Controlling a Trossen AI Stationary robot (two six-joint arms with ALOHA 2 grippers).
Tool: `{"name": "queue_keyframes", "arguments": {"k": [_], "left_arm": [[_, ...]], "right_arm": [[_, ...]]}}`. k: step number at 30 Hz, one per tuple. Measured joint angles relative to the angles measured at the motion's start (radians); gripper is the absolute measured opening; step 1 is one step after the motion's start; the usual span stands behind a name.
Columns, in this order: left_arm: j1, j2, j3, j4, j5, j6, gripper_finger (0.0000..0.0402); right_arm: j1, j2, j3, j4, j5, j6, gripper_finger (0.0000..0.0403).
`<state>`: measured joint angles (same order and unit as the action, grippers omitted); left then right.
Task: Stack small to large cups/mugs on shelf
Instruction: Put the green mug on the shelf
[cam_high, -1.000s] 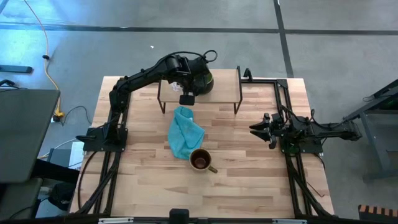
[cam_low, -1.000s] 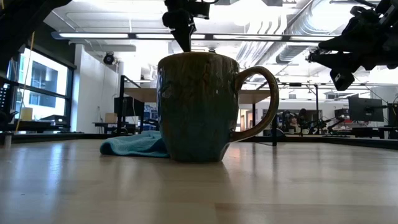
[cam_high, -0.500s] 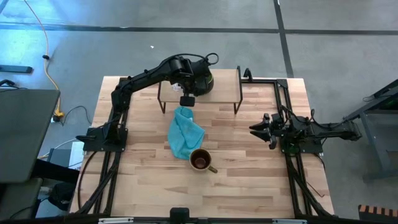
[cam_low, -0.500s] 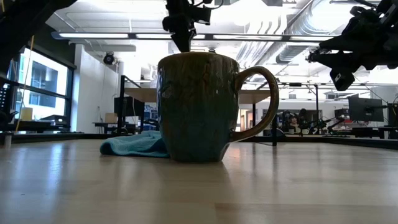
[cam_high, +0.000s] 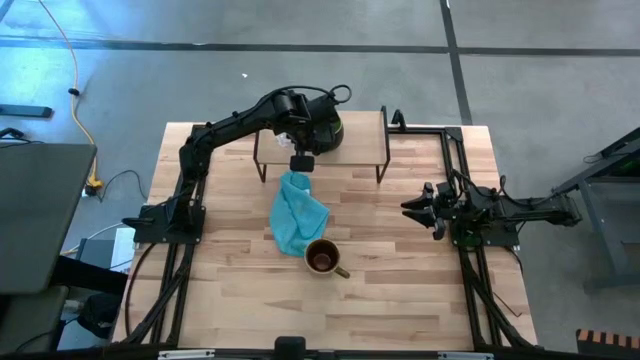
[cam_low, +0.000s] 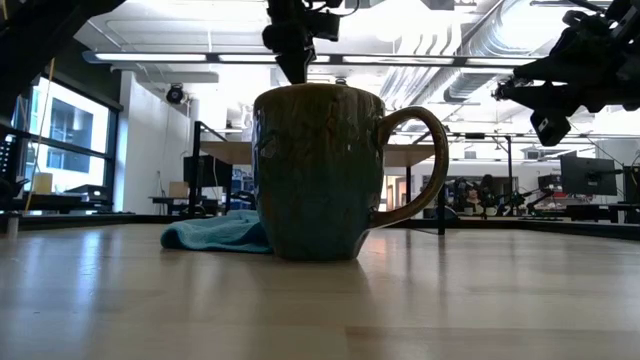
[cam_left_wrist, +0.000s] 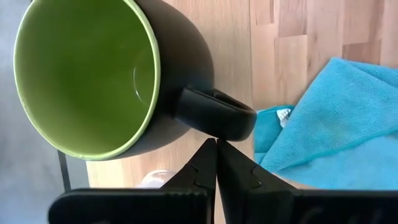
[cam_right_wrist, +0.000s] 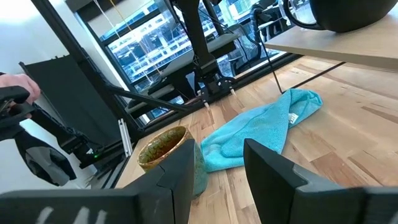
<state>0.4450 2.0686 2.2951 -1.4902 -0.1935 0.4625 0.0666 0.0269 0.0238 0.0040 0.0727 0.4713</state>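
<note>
The dark mug (cam_high: 326, 128) with green inside (cam_left_wrist: 87, 74) stands upright on the light-wood shelf (cam_high: 365, 124) at the table's far side. My left gripper (cam_high: 302, 158) is shut and hovers above the mug's handle (cam_left_wrist: 214, 115). A faint clear glass rim (cam_left_wrist: 155, 179) shows beside the fingers. The olive-tan mug (cam_high: 322, 258) stands upright on the table near the middle and also fills the low view (cam_low: 320, 170). My right gripper (cam_high: 408, 208) is open and waits at the table's right side. My left gripper's shut fingertips (cam_left_wrist: 205, 163) point down from above, right at the outer side of the dark mug's handle. I cannot tell whether they touch it. The mug stands on the shelf.
A teal-blue cloth (cam_high: 297, 212) lies crumpled on the table between the shelf and the olive-tan mug. The shelf's thin black legs (cam_high: 380, 165) stand on the tabletop. Bare wood lies toward the near edge (cam_high: 330, 310).
My left gripper has shifted and tipped slightly above the shelf. The mugs and the cloth have stayed where they were.
</note>
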Motion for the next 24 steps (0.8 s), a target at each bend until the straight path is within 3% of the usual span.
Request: {"name": "queue_keyframes", "arguments": {"k": [24], "left_arm": [[0.0,0.0,0.0,0.051,0.084,-0.045,0.0]], "right_arm": [[0.0,0.0,0.0,0.0,-0.001,0.0,0.0128]]}}
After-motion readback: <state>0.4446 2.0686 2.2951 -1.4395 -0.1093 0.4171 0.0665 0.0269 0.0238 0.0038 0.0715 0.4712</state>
